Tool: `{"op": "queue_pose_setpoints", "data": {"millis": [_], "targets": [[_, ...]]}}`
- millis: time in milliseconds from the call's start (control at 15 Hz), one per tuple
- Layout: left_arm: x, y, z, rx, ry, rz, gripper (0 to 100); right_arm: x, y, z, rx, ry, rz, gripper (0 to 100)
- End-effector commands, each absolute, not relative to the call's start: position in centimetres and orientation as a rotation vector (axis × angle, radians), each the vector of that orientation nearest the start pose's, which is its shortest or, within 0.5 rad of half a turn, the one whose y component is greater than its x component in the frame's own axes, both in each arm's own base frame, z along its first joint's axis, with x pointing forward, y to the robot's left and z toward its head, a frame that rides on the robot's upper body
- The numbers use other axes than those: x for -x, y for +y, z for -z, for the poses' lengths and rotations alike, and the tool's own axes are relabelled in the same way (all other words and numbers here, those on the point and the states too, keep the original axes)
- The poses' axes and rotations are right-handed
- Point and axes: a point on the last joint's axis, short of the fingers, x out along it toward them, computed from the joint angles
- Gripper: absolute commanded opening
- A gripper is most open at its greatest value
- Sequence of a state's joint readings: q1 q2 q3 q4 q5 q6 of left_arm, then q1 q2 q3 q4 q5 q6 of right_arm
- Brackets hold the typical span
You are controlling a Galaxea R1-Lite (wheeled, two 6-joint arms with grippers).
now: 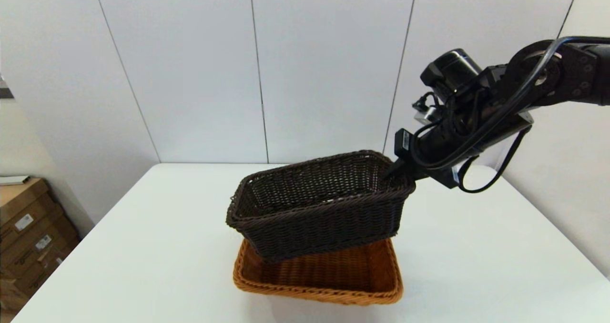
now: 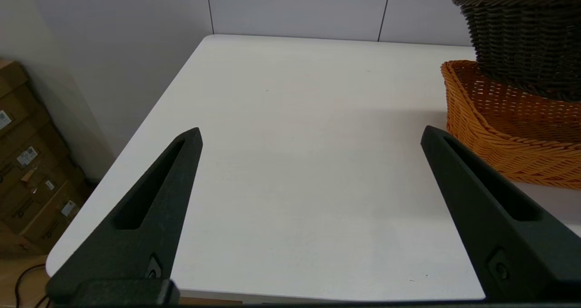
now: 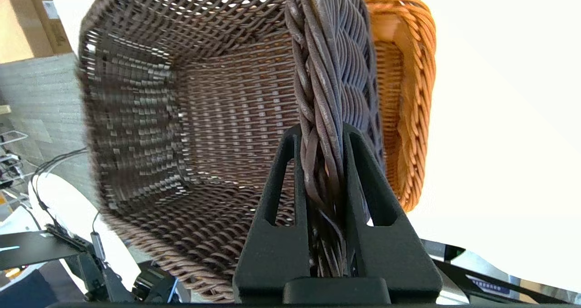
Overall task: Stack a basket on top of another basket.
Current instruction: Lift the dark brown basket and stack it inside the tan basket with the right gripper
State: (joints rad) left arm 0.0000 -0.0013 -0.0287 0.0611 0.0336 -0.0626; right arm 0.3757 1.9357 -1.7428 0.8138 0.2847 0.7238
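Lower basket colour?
Orange-tan wicker with a braided rim; the head view shows it best.

A white table (image 1: pixel 143 247) is set against a pale grey wall (image 1: pixel 190 65), which is divided into tall panels by thin dark seams. The tabletop is evenly lit, and soft shadows are cast on it. Beside the table's left edge, brown cardboard boxes (image 1: pixel 28 232) bearing small white labels are stacked against a beige side wall (image 1: pixel 19 132).
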Motion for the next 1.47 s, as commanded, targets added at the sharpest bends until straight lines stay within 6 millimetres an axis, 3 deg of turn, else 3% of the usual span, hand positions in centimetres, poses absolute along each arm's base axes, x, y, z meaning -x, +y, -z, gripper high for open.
{"op": "queue_pose_setpoints", "data": {"millis": [67, 1467], "targets": [[2.5, 0.1, -7.7, 0.062, 0.031, -0.035, 100, -32.5, 13.5, -21.8, -0.586, 1.171, -0.193, 0], [2.5, 0.1, -7.7, 0.061, 0.031, -0.035, 100, -32.1, 15.3, -20.4, -0.576, 1.178, -0.188, 0]]}}
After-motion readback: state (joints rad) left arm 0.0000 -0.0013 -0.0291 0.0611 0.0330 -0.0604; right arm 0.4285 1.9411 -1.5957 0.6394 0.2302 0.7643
